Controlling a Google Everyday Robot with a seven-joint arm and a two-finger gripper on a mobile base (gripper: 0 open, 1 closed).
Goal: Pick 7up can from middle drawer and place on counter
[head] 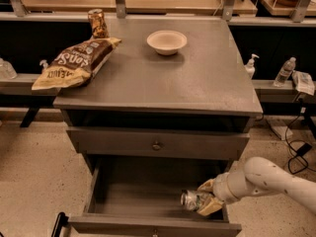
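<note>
The 7up can (189,200), silver-white with green print, lies on its side at the front right of the open middle drawer (133,199). My gripper (206,198) reaches into the drawer from the right. Its tan fingers (209,209) close above and below the can's right end, holding it just off the drawer floor. My white arm (266,179) runs off to the lower right. The grey counter (197,78) is the cabinet top above.
On the counter stand a white bowl (167,41), a brown chip bag (74,63) and a brown-copper can (98,23). A closed drawer with a knob (157,145) sits above the open one. Bottles (286,72) and cables (296,152) are at the right.
</note>
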